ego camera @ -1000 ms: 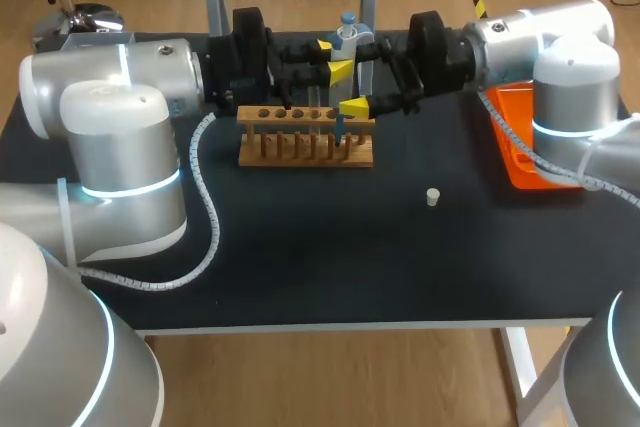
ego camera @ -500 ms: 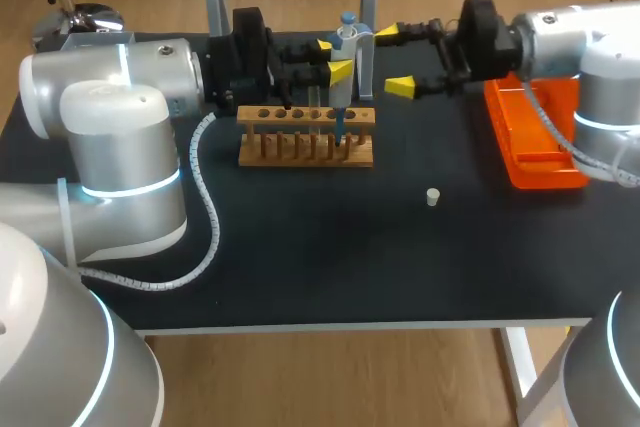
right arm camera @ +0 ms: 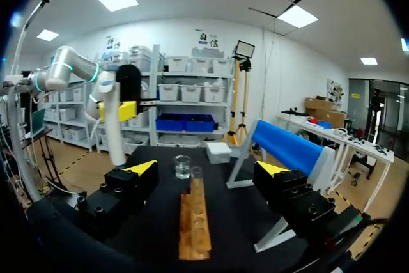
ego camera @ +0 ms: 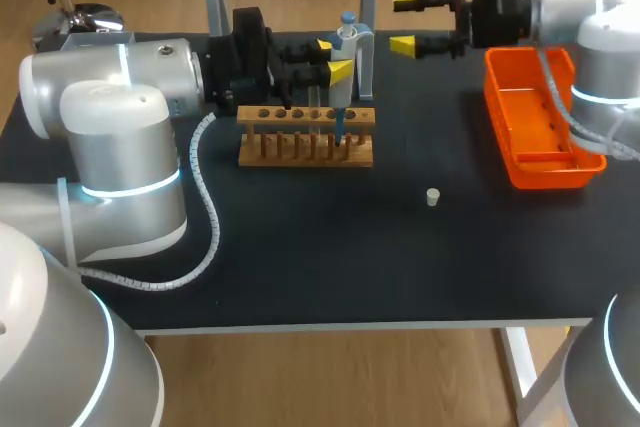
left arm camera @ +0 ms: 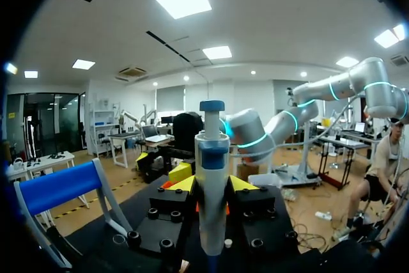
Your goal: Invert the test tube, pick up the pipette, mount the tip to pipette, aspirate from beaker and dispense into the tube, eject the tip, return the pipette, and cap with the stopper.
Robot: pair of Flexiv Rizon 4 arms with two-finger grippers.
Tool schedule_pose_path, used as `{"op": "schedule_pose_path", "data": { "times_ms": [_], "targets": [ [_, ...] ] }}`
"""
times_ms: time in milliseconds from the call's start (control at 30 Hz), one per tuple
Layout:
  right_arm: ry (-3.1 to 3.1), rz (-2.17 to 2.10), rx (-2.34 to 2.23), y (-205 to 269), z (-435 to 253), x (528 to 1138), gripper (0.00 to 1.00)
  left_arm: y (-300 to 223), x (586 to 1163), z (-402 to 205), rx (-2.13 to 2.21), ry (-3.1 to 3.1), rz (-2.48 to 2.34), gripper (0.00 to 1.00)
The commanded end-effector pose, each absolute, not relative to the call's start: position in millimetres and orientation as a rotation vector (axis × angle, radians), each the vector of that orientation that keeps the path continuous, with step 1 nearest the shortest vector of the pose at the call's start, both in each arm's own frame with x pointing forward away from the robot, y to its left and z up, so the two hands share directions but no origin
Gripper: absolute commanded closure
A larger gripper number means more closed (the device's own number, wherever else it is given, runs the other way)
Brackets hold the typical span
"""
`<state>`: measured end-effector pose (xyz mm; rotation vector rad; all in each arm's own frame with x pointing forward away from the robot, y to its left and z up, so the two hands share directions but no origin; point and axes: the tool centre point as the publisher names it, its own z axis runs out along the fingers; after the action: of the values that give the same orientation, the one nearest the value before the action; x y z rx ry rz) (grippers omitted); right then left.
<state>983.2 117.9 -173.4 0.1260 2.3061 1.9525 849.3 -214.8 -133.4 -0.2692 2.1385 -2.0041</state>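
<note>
Left gripper (ego camera: 333, 59) is clamped on the pipette (ego camera: 341, 97). Both yellow-tipped fingers press its body from either side, and it's held upright with the blue plunger end on top. Right under that gripper sits the wooden rack (ego camera: 305, 139), and the pipette's lower end reaches down to the rack's end nearest the right arm.

Right gripper (ego camera: 405, 19) is spread wide with nothing in it, well apart from the pipette and near the orange tray (ego camera: 540, 127). From its own wrist cam the rack runs straight ahead of its fingers. A test tube (right arm camera: 196, 180) stands in it, and the beaker (right arm camera: 183, 166) is just past the far end. The stopper (ego camera: 432, 197) lies loose on the table (ego camera: 300, 267), well away from both grippers.
</note>
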Motion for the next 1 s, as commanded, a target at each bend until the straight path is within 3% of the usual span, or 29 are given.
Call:
{"op": "schedule_pose_path", "data": {
  "times_ms": [33, 1000],
  "targets": [
    [2.31, 1.898, 0.17, 139, -170, 1005, 0.0, -217, 850, -134, -0.272, 2.132, -2.005, 1.0],
    [2.288, 1.634, 0.386, 208, -174, 1109, 0.0, -217, 850, -134, -0.272, 2.132, -2.005, 1.0]
  ]
}}
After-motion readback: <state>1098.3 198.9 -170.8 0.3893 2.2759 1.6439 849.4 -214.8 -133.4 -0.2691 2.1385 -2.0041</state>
